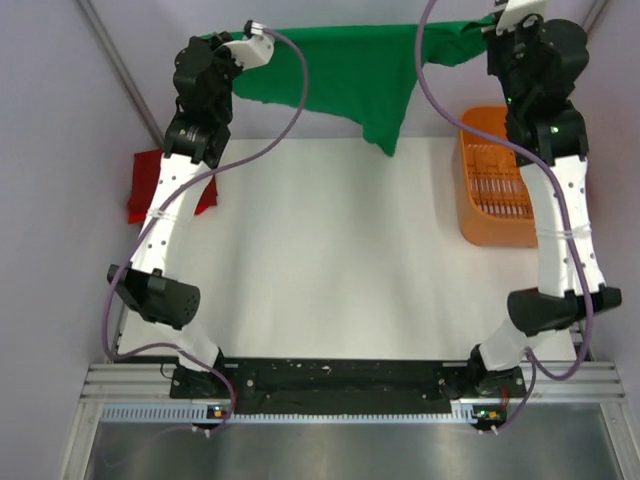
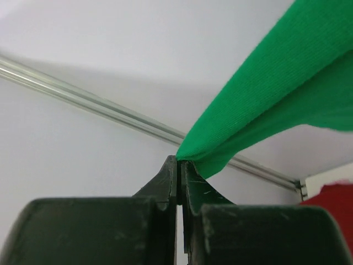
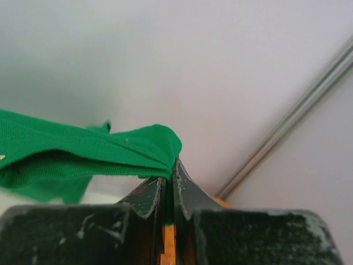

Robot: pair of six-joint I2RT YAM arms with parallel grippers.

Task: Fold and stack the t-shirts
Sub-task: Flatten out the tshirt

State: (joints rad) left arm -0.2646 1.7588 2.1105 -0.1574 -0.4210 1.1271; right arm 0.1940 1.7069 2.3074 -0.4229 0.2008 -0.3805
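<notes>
The green t-shirt (image 1: pixel 340 75) hangs stretched in the air over the far side of the table, with a corner drooping at its middle. My left gripper (image 1: pixel 218 40) is shut on its left edge; in the left wrist view the jaws (image 2: pixel 179 160) pinch the green cloth (image 2: pixel 276 83) at their tips. My right gripper (image 1: pixel 487 28) is shut on the right edge, and the right wrist view shows the same at its tips (image 3: pixel 172 165), with green cloth (image 3: pixel 83 152) trailing left. The dark red t-shirt (image 1: pixel 145 185) lies folded at the table's left edge, partly hidden by the left arm; a corner of it (image 2: pixel 331 201) shows in the left wrist view.
An orange plastic basket (image 1: pixel 495 180) stands at the right side of the table, under the right arm. White cloth (image 1: pixel 340 260) covers the tabletop. Pale walls with metal rails (image 1: pixel 120 70) close in the back and the sides.
</notes>
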